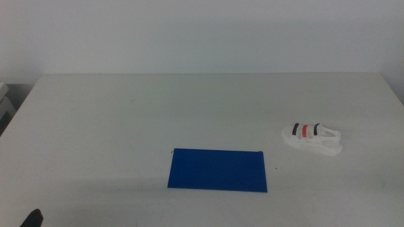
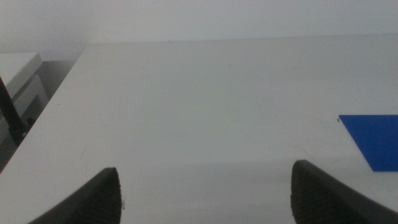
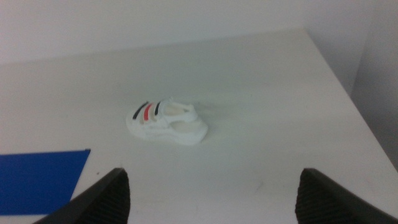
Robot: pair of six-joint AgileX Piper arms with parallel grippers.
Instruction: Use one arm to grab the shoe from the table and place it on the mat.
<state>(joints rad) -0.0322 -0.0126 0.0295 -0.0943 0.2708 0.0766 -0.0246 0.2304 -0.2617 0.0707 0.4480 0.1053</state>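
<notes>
The white shoe (image 1: 313, 137) with two black straps and one red strap lies on the table (image 1: 126, 113) at the right, apart from the dark blue mat (image 1: 218, 169), which lies flat near the front middle. The shoe also shows in the right wrist view (image 3: 166, 121), ahead of my right gripper (image 3: 211, 202), which is open and empty. A corner of the mat shows there too (image 3: 37, 177). My left gripper (image 2: 205, 199) is open and empty over the table's left front part, with the mat's edge (image 2: 375, 138) to its side. Only a dark tip of the left gripper (image 1: 33, 219) shows in the middle view.
The table's far edge meets a pale wall (image 1: 202, 31). A pale grey cabinet or shelf (image 2: 18, 81) stands beyond the table's left edge. The table's right edge (image 3: 348, 93) runs well away from the shoe's side.
</notes>
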